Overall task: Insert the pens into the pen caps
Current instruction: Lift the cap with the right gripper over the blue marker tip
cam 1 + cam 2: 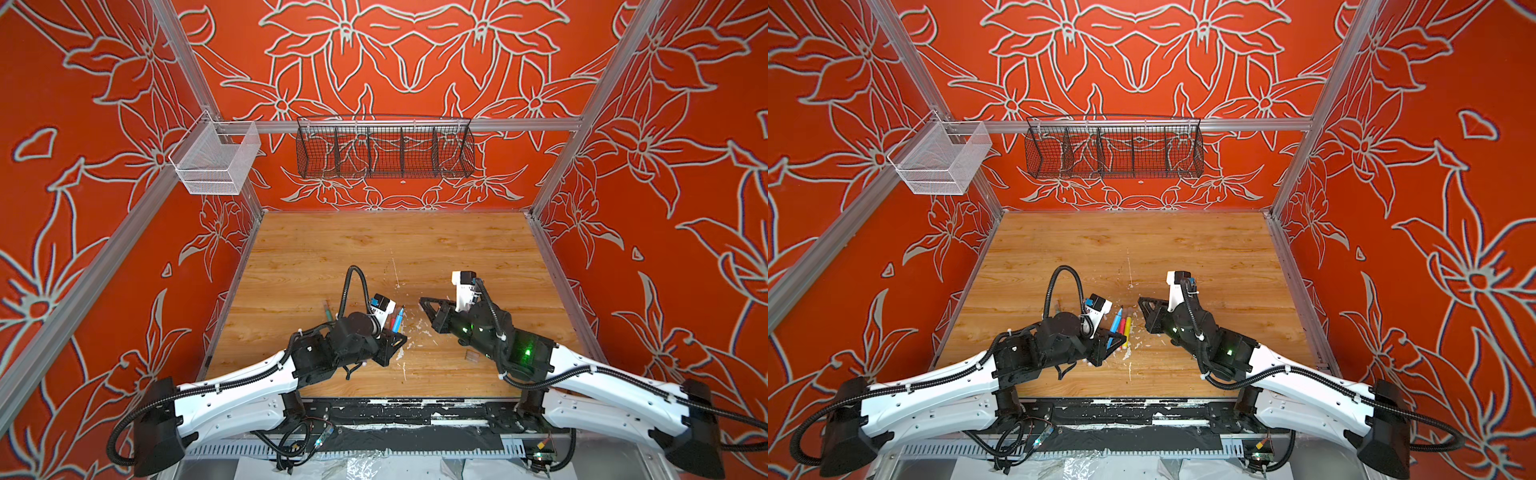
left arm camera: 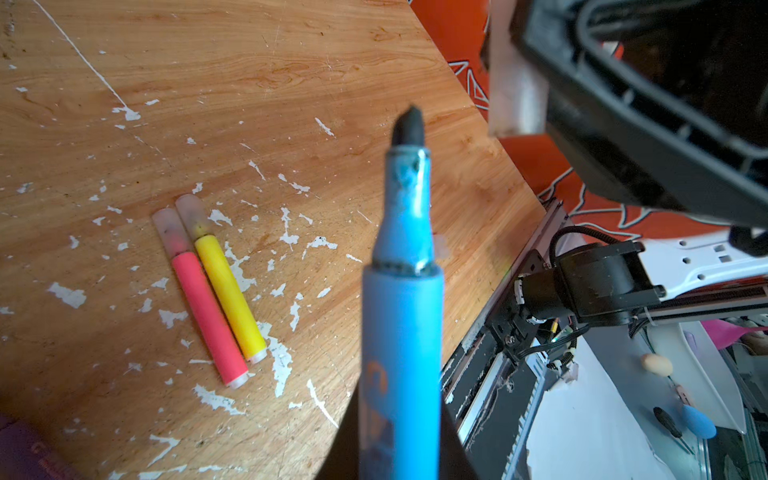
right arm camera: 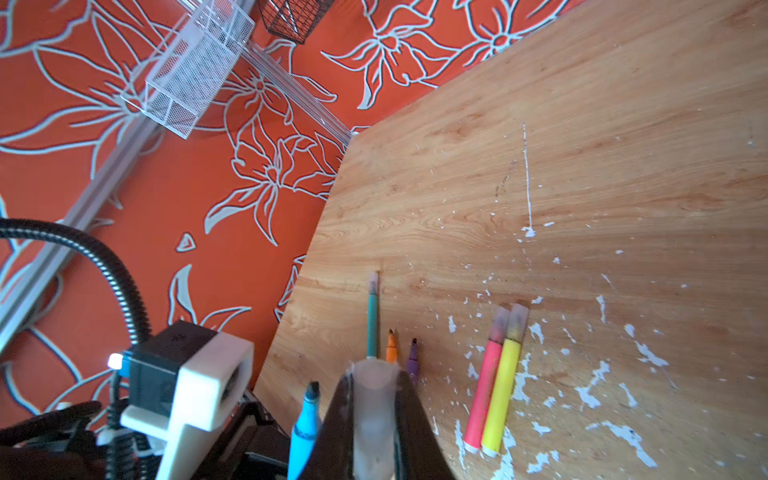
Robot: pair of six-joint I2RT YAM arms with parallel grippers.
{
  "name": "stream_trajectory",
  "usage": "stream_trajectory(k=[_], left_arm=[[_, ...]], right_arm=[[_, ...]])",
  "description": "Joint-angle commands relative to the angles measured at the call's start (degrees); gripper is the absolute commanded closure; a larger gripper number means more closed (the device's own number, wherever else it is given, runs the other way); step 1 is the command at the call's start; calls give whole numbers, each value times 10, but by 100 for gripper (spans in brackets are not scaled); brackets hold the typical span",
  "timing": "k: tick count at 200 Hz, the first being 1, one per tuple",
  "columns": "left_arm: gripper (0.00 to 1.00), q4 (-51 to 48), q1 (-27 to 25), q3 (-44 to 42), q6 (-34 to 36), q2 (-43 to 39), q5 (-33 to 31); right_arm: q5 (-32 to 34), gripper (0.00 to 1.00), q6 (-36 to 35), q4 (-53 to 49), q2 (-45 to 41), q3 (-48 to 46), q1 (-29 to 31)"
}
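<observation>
In the right hand (image 3: 375, 380) — a clear cap (image 3: 374, 409), near the blue pen (image 3: 305, 417).

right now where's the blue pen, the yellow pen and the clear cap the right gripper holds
blue pen (image 2: 401, 332), left wrist view, middle of its barrel
yellow pen (image 2: 230, 296), left wrist view, middle of its yellow barrel
clear cap (image 3: 374, 405), right wrist view, middle of its frosted tube

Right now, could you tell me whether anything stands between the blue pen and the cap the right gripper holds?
Nothing visible does. The left gripper holds the blue pen; the right gripper clamps the clear cap; only open air lies between them. The pink pen and yellow pen lie on the table below.
</observation>
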Motion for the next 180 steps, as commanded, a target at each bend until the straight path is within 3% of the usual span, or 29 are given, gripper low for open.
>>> stream_trajectory(k=[1, 180], left_arm=[[100, 27, 3, -3, 4, -13, 14], [100, 31, 3, 1, 3, -12, 14]], right_arm=[[14, 100, 29, 102, 5, -15, -1], [-44, 100, 47, 167, 88, 11, -1]])
